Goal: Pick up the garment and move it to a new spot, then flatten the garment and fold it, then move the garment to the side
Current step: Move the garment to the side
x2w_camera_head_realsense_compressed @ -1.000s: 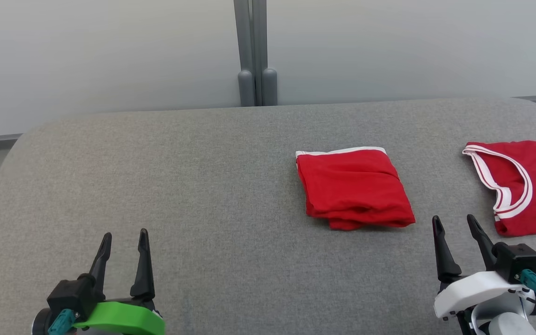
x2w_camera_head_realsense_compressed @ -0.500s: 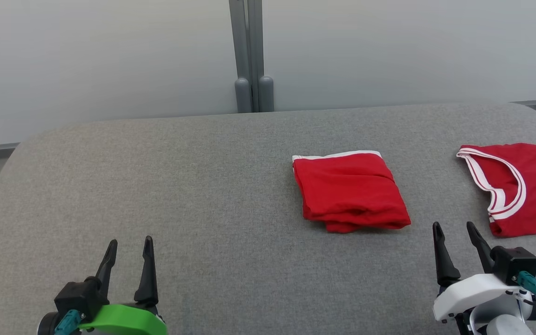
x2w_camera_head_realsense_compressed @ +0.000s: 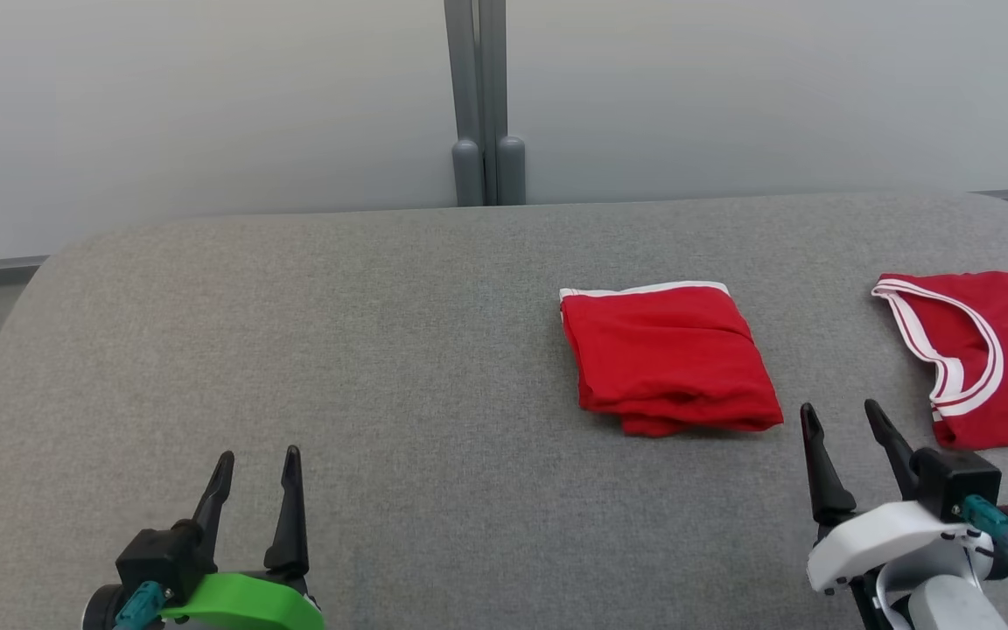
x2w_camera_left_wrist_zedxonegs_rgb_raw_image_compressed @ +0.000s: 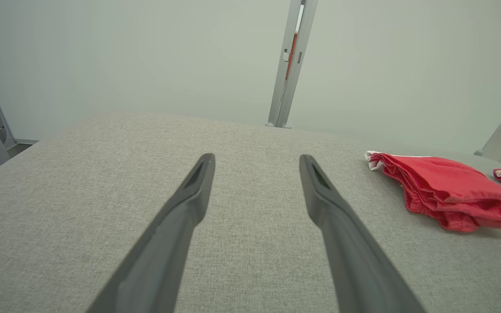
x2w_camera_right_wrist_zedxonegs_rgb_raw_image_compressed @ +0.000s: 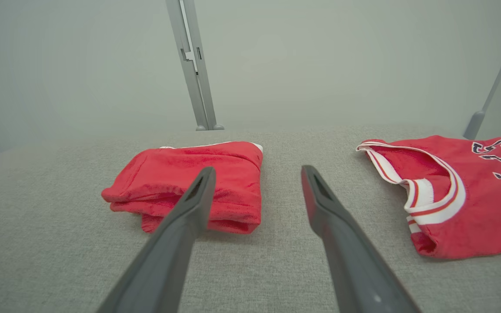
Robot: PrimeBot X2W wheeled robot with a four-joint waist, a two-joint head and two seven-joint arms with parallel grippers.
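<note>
Grey woven fabric covers the table [x2w_camera_head_realsense_compressed: 381, 350]. Folded red garment [x2w_camera_head_realsense_compressed: 668, 357], white band along its far edge, lies flat right of centre, touching neither gripper. Red jersey [x2w_camera_head_realsense_compressed: 985, 350] with white-and-red trim lies spread at the right edge, well apart from the folded piece and partly cut off by the frame. Left gripper [x2w_camera_head_realsense_compressed: 259, 452], on a green mount, hovers at the lower left, its 2 fingers spread and empty. Right gripper [x2w_camera_head_realsense_compressed: 840, 406], on a white mount, sits near the front edges of the 2 garments — fingers spread, holding nothing. Grey post [x2w_camera_head_realsense_compressed: 486, 96] stands behind the table.
</note>
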